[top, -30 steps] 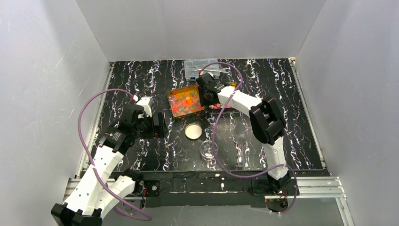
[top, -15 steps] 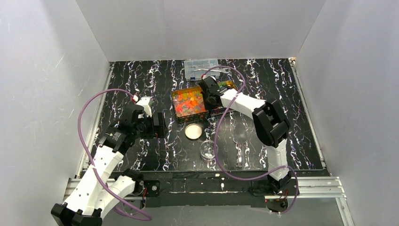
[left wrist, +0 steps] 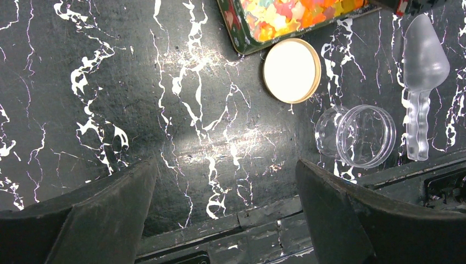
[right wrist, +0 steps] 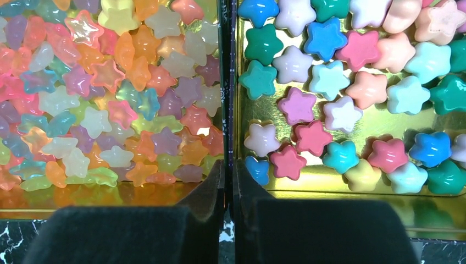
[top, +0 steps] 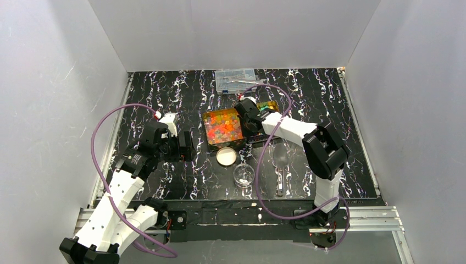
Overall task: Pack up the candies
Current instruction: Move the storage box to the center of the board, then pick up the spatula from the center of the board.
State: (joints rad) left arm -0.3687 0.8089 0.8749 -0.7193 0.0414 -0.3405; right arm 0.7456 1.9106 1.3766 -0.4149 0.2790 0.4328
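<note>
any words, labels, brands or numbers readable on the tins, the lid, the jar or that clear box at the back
No readable text in any view.
candy tins: no print visible, only star candies.
cream lid, clear jar, scoop: blank.
clear compartment box: too small to tell.

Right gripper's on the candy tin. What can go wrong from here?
1. Right gripper is shut on the tin only by its thin wall; a slip or tilt could spill candies.
2. The tin's near corner is at the lid; pulling nearer may shove it into the jar.
</note>
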